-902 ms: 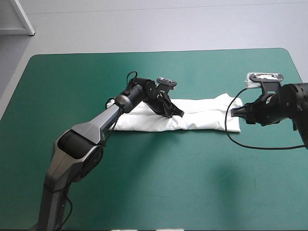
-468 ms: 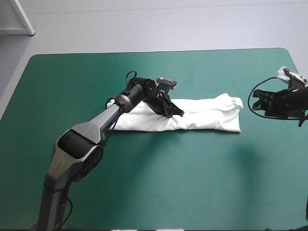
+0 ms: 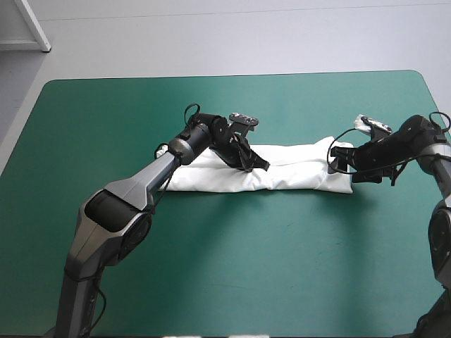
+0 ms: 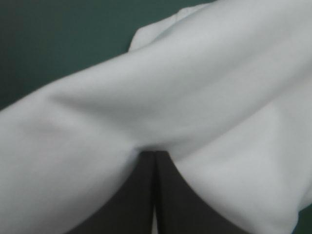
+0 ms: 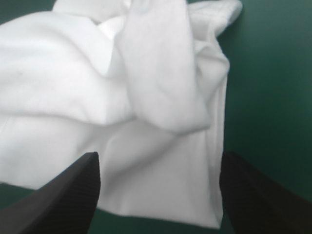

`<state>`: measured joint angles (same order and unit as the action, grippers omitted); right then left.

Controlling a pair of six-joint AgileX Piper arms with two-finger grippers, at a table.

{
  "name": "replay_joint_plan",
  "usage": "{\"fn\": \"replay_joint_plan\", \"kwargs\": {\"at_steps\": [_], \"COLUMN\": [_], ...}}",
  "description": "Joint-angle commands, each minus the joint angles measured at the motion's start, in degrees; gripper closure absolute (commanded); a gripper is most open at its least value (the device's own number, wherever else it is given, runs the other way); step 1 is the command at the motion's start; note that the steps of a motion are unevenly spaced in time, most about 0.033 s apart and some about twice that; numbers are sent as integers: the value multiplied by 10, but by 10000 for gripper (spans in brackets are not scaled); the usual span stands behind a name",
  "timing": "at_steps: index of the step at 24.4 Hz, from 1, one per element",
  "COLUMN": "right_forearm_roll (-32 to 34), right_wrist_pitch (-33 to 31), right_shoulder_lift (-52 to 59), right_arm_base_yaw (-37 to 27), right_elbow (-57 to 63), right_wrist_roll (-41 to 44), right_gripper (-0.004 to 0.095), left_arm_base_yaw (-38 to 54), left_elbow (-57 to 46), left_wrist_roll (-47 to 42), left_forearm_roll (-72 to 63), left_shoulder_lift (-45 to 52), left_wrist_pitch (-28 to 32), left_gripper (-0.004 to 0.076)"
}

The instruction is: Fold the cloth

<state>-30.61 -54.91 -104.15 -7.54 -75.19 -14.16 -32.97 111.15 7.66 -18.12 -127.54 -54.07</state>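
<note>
Left gripper (image 3: 258, 165) closed tight, pinching middle of T-shirt (image 3: 296, 174). Right gripper (image 3: 340, 160) spread wide, empty, over T-shirt's right end. T-shirt lies as long folded strip across table (image 3: 211, 267) centre.

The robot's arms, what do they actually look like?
The left arm has chunky grey shells low down, slimming to a black jointed wrist. The right arm looks alike. Each ends in two broad black fingers curved like fins: left gripper, right gripper.
</note>
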Motion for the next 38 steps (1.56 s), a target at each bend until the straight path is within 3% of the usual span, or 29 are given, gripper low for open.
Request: {"fn": "replay_joint_plan", "kwargs": {"at_steps": [1, 10, 16, 22, 23, 25, 29, 34, 38], "right_forearm_roll": [-14, -22, -72, -84, -78, -64, -61, -60, -95], "right_wrist_pitch": [39, 31, -16, -30, -32, -32, -32, -70, -106], "right_shoulder_lift": [13, -48, -76, -77, -77, -77, -68, -31, -10], "right_arm_base_yaw": [2, 2, 2, 15, 22, 30, 30, 30, 30], "right_elbow": [-17, -56, -62, -62, -62, -62, -80, -195, -290], "right_wrist_roll": [-7, -11, -23, -41, -46, -46, -45, -36, -35], "right_gripper": [248, 251, 345, 700, 833, 923, 927, 927, 927], "left_arm_base_yaw": [-2, -2, -2, -2, -2, -2, -2, -2, -2], "left_elbow": [10, 10, 10, 10, 10, 10, 10, 10, 10], "left_wrist_roll": [1, 0, 1, 1, 1, 1, 1, 1, 1], "left_forearm_roll": [-15, -15, -15, -15, -15, -15, -15, -15, -15], "left_shoulder_lift": [22, 22, 22, 22, 22, 22, 22, 22, 22], "left_wrist_pitch": [7, 17, 22, 28, 28, 27, 26, 26, 25], "left_gripper": [732, 732, 732, 732, 732, 732, 732, 732, 732]}}
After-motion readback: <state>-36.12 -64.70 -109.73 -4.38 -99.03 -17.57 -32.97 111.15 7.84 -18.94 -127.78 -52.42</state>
